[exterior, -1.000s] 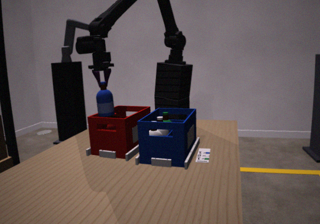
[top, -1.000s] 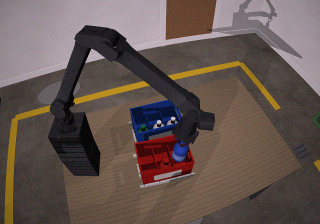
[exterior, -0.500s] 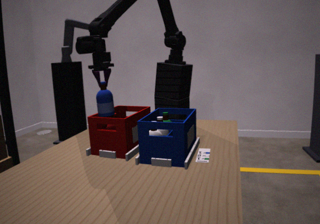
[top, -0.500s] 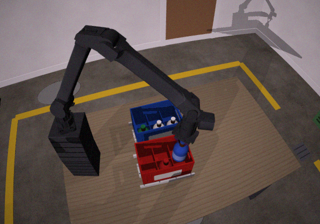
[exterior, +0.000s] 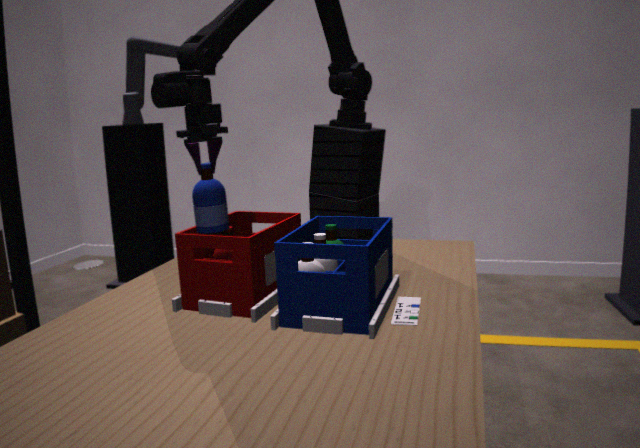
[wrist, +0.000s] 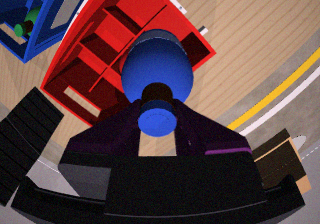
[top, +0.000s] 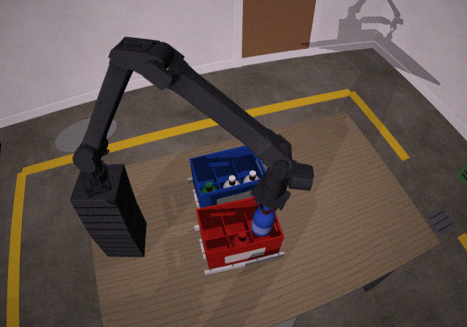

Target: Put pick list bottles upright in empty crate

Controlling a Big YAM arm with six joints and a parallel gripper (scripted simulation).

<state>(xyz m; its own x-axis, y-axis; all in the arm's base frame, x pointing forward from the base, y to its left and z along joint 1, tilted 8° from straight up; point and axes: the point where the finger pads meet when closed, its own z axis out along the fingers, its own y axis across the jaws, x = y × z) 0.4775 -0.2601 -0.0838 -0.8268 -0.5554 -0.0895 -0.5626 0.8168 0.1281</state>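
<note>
My gripper (top: 265,207) (exterior: 206,171) (wrist: 157,105) is shut on the neck of an upright blue bottle (top: 263,223) (exterior: 210,216) (wrist: 157,66). The bottle stands high out of the red crate (top: 217,260) (exterior: 217,288); its base is hidden. A red-capped bottle (top: 241,236) is in that crate. The blue crate (top: 205,200) (exterior: 323,301) (wrist: 37,46) holds a green bottle (top: 209,187) (exterior: 331,230) and two white-capped bottles, one nearer the middle (top: 231,182) and one to its right (top: 252,176). The pick list (exterior: 399,315) shows green 1, white 2, blue 1.
The crates stand side by side, with low grey-white strips (top: 226,268) (exterior: 323,324) along their bases. Dividers split their insides into compartments. The black arm pedestal (top: 109,221) (exterior: 345,174) stands at one end of the crates.
</note>
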